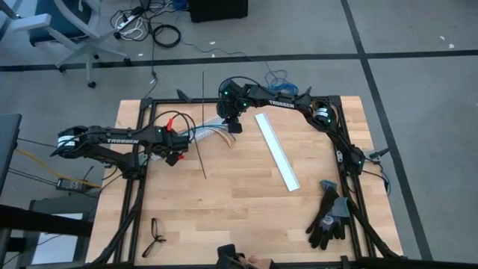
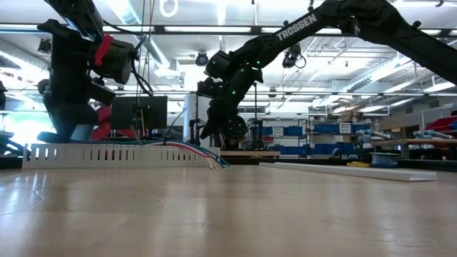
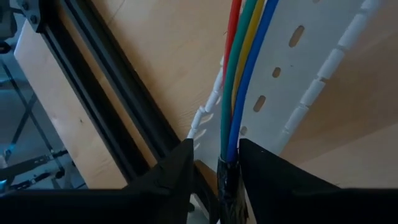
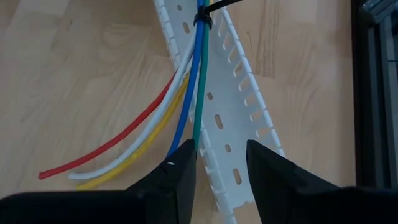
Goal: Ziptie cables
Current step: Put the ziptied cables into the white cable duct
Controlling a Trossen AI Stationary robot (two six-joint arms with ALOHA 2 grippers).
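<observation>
My left gripper is part open around the dark sheath of the cables, which lie in the slotted channel. My right gripper hangs spread above their loose ends (1 tie already on). If my left grip, once closed, slips, I'd drag the wires out.

The high view looks straight down from well above, taking in the whole desk and the floor around it. The low view sits at desk height, looking level across the wood into the room behind. Each wrist view looks forward, close up, past its own end effector: left, right. All four views share the slotted channel with the cables.
</observation>
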